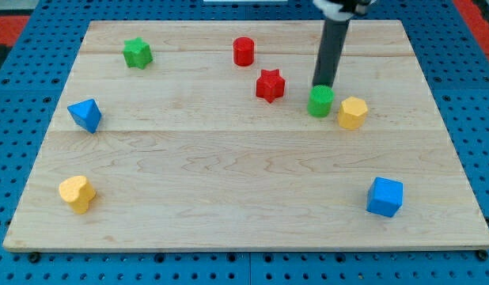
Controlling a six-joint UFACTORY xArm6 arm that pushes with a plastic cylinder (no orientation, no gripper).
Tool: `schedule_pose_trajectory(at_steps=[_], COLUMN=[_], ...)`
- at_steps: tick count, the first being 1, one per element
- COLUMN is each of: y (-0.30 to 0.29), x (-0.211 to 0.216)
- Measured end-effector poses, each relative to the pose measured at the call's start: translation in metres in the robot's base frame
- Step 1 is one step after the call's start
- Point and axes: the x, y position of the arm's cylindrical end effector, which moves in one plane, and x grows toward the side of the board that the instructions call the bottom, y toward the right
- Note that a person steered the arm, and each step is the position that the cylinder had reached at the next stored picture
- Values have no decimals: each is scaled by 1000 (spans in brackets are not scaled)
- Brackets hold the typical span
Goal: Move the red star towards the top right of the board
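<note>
The red star [270, 85] lies on the wooden board [229, 166], above its middle. My tip [324, 85] is to the star's right, about a block's width away, just above the green cylinder [320, 101] and touching or nearly touching its top edge. The dark rod rises from there to the view's top.
A red cylinder [244, 51] stands up-left of the star. A yellow hexagonal block [352, 112] sits right of the green cylinder. A green star [137, 53] is at top left, a blue triangular block [85, 115] at left, a yellow heart [77, 193] at bottom left, a blue cube [384, 196] at bottom right.
</note>
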Motion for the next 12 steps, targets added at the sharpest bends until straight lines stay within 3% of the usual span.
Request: schedule_pose_trajectory(at_steps=[1, 3, 5, 6, 7, 8, 9, 12], y=[0, -107, -99, -68, -30, -29, -66, -14], x=[48, 55, 2, -13, -22, -40, -31, -64])
